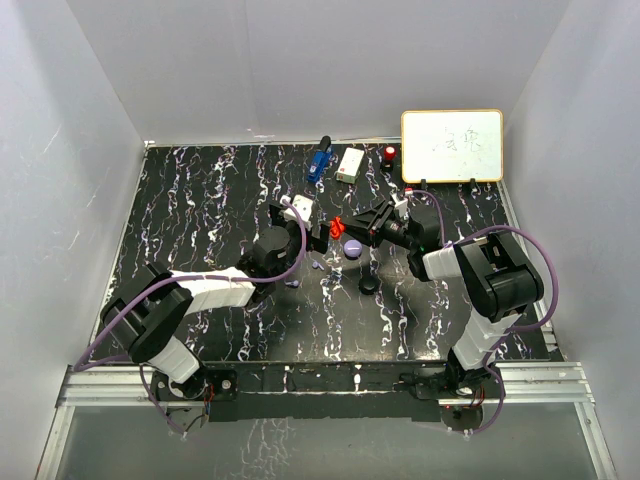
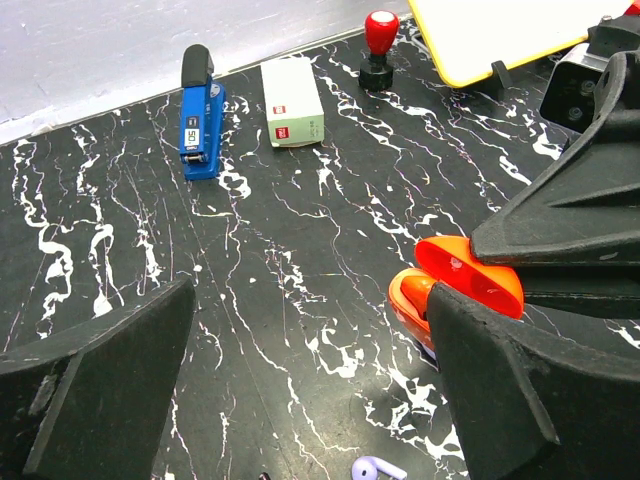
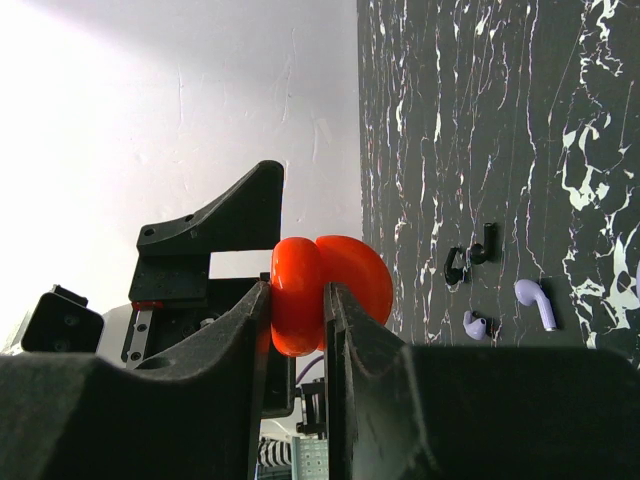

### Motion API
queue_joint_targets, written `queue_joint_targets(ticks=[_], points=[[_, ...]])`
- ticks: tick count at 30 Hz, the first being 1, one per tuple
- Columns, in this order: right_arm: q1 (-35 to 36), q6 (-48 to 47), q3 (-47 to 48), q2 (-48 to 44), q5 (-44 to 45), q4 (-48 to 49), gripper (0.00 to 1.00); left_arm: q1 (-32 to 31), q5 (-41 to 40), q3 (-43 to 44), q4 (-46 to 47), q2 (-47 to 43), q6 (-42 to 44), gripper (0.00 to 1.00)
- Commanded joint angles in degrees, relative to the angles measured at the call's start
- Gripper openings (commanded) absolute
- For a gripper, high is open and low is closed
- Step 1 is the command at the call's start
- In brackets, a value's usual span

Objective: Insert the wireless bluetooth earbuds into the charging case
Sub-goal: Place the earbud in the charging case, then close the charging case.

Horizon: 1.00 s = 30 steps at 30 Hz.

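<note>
My right gripper [image 3: 297, 292] is shut on an open red charging case [image 3: 300, 290], held above the table at its middle [image 1: 338, 226]. In the left wrist view the case's lid [image 2: 470, 275] stands up over its base [image 2: 412, 300]. The left gripper [image 2: 310, 335] is open, and its right finger [image 2: 520, 390] is close beside the case without touching it. Lavender earbuds [image 3: 535, 303] [image 3: 476, 325] and black earbuds [image 3: 468, 258] lie loose on the table. One lavender earbud [image 2: 378, 468] lies below the left jaws. A red earbud shows in the red case.
A lavender case [image 1: 352, 250] and a black case [image 1: 369, 285] sit near the middle. At the back stand a blue stapler [image 1: 319, 160], a white box [image 1: 350, 164], a red stamp [image 1: 389, 155] and a whiteboard [image 1: 452, 145].
</note>
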Motion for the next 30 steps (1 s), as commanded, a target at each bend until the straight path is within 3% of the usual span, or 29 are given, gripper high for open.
queue_joint_targets(ticks=[1, 10, 15, 18, 23, 30], points=[[-0.2, -0.1, 0.6, -1.1, -0.3, 4.7, 0.0, 0.3, 0.2, 1.1, 1.8, -1.8, -0.5, 0.99], [-0.6, 0.2, 0.6, -1.1, -0.7, 6.0, 0.0, 0.3, -16.1, -3.8, 2.1, -7.3, -4.2, 0.98], [-1.0, 1.0, 1.0, -1.2, -0.7, 8.6, 0.0, 1.4, -12.4, -5.8, -2.6, -8.2, -17.1, 0.98], [-1.0, 3.0, 1.3, -1.1, -0.6, 11.5, 0.0, 1.5, -5.3, -9.4, 5.8, -6.2, -20.3, 0.99], [-1.0, 5.7, 1.9, 1.2, 0.1, 14.3, 0.0, 1.5, 0.1, -14.8, 24.0, -0.2, -17.4, 0.99], [-0.6, 5.6, 2.3, -0.2, 2.8, 12.3, 0.0, -0.2, 1.3, -12.4, 34.9, 8.3, -7.5, 0.99]])
